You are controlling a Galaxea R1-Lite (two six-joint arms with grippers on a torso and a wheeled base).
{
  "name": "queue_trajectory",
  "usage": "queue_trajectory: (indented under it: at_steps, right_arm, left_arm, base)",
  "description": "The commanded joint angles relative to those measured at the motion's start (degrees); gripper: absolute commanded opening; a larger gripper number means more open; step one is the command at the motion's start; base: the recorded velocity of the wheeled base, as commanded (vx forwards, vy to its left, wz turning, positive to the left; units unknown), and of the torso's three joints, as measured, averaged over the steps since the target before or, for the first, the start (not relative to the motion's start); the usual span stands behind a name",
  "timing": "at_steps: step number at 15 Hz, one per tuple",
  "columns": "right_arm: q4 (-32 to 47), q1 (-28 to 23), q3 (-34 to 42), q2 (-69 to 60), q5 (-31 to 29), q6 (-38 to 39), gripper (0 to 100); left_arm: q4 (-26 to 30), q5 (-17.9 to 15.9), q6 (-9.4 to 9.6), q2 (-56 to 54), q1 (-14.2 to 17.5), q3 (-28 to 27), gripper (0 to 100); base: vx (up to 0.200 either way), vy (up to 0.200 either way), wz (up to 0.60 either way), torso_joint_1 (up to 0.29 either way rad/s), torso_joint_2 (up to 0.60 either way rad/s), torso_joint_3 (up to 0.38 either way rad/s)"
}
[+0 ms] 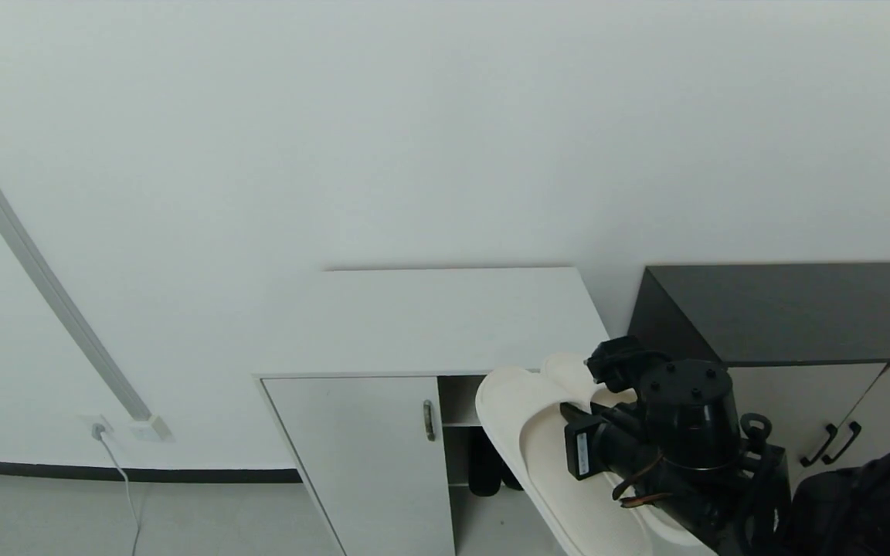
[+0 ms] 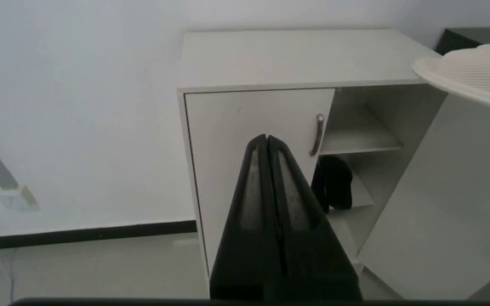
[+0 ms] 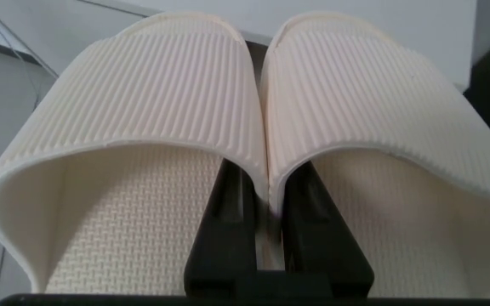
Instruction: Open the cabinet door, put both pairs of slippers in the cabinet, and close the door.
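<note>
A white cabinet stands against a plain wall, with its closed door on one side and its open door swung outward on the other. The right end effector is clenched on a pair of cream slippers, held in front of the cabinet's open side with the toes toward the opening, not yet inside. The left end effector hangs in front of the closed door, fingers pressed together with nothing between them. What looks like a pair of dark slippers sits low inside the cabinet, under a shelf.

The grip takes just the two inner edges, pinched together, so one slipper could slide free on the way in. The toes could also catch the open door or the shelf front and be levered loose.

The right wrist view gives the pinch itself, which the arm covers in the head view. The left wrist view lays out the open door and shelves, which the head view reduces to a narrow gap.
</note>
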Motion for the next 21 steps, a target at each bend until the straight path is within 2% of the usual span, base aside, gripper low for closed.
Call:
queue_trajectory:
  at_steps: [1,5,21]
  right_arm:
    - [-0.02,0.13,0.06,0.30,0.05,-0.01,0]
    - [-0.64,0.13,0.68,0.39,-0.03,-0.10,0]
    - [-1.87,0.39,1.29,0.57,-0.03,-0.71,0]
  left_arm:
    - [0.00,-0.02,-0.04,0.07,-0.01,0.05,0]
    - [0.00,-0.02,-0.04,0.07,-0.01,-0.04,0]
    - [0.00,0.07,-0.04,0.07,-0.01,-0.04,0]
  base:
    - [0.000,0.000,0.00,0.000,0.00,0.000]
    - [0.000,0.000,0.00,-0.031,0.07,0.035]
    - [0.000,0.000,0.00,-0.165,0.37,0.210]
